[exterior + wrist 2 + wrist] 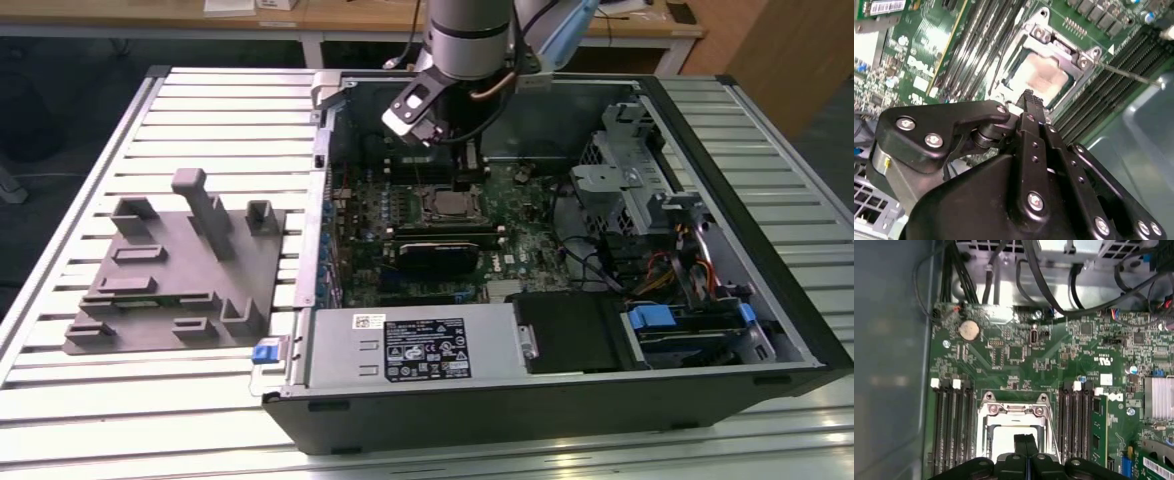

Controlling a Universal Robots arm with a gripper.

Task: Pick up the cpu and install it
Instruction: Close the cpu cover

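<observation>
The cpu (454,207) is a small square chip with a pale metal top, lying flat inside the metal frame of the motherboard socket (1081,62); it also shows in both wrist views (1046,75) (1003,439). My gripper (467,163) hangs inside the open computer case, a little above the board and just beyond the socket toward the case's back wall. Its two black fingertips (1025,439) are pressed together with nothing between them. In the second wrist view the gripper (1029,97) ends at the socket's edge, apart from the chip.
Memory slots (951,430) flank the socket on both sides. An upright circuit card stands on the board in front of the socket. The power supply (427,345) and drive cage (667,230) fill the case's front and right. A gray fixture tray (160,270) lies on the table at the exterior view's left.
</observation>
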